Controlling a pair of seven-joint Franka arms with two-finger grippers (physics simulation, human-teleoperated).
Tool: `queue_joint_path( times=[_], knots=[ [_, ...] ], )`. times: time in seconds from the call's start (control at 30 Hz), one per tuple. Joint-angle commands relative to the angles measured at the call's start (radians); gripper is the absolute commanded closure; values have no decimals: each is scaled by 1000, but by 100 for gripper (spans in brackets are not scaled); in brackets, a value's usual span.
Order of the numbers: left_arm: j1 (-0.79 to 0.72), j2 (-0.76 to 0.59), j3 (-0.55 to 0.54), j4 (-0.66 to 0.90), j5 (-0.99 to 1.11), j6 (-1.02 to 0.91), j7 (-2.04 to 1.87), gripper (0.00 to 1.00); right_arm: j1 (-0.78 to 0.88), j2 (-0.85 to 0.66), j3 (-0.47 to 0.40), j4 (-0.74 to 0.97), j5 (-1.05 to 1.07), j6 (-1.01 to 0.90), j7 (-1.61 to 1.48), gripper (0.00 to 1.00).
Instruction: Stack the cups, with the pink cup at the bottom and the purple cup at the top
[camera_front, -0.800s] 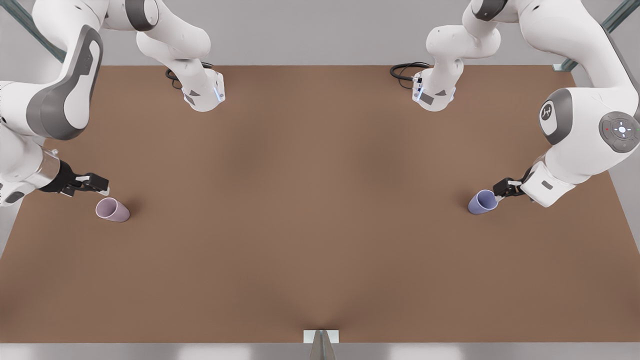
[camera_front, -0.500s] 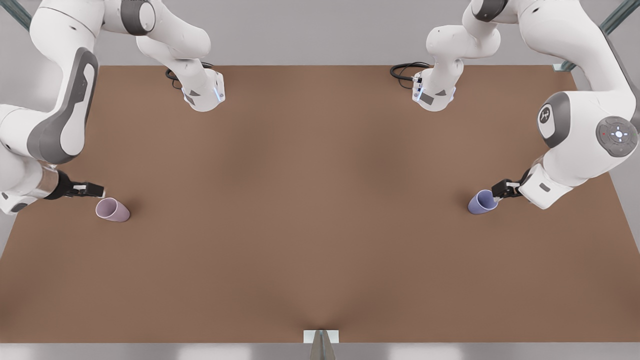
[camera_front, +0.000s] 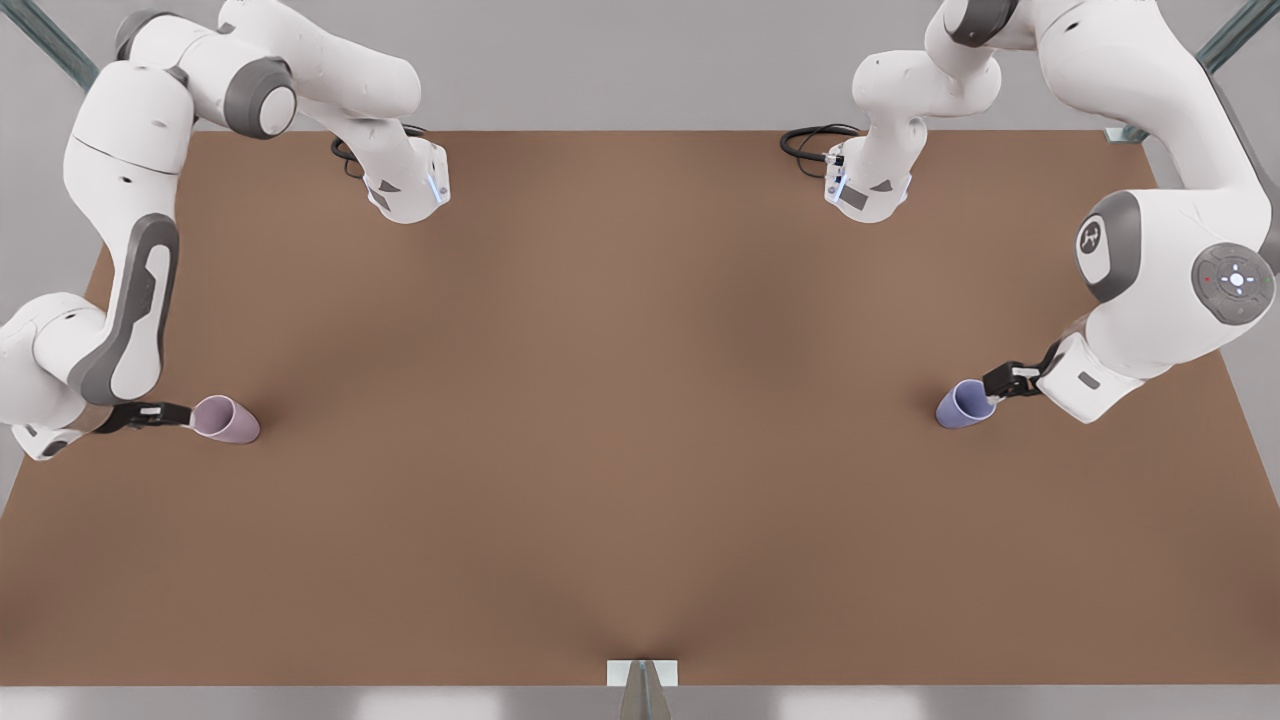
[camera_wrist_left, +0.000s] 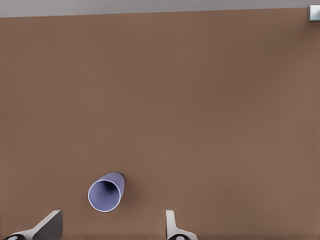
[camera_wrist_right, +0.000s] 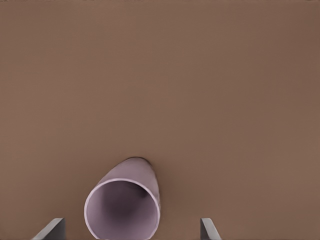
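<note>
The pink cup (camera_front: 226, 418) stood on the brown table (camera_front: 640, 450), near the edge on the front view's left. It was upright, with its open mouth (camera_wrist_right: 122, 209) facing up and its inside dark. The purple cup (camera_front: 964, 404) stood on the same table, far off on the front view's right. It was upright too. The two cups were well apart, with a wide bare stretch of table between them.

The right gripper (camera_front: 160, 415) was low over the table, just beside the pink cup, on the side nearer the table edge. Its tip looked like it was very close to the cup's rim, but I could not tell if it touched. In the right wrist view its two fingers (camera_wrist_right: 50, 229) were spread wide, wider than the cup, and the cup sat in line with the gap between them. The fingers held nothing.

The left gripper (camera_front: 1005, 382) was well above the purple cup (camera_wrist_left: 106, 192). In the left wrist view its fingers (camera_wrist_left: 171, 226) were spread wide as well. The cup sat closer to one finger than the other. This gripper held nothing either.
</note>
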Motion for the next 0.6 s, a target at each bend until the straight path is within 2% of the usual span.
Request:
queue_joint_path(
  times=[0.0,0.27,0.43,0.5,0.57],
  knots=[
    [1,3,0,1,-1,-1,-5,0,-5,14,-2,-11,44,141,-463,0],
    [1,13,0,1,0,-3,-9,0,-7,13,0,-143,41,263,-525,0],
    [1,16,0,-1,0,-3,-9,0,-13,19,0,-174,41,269,-542,0],
    [1,16,0,-1,0,-3,-9,0,-24,23,2,-186,42,284,-542,14],
    [1,16,0,-1,0,-3,-9,0,-24,26,3,-209,42,313,-543,23]
  ],
)
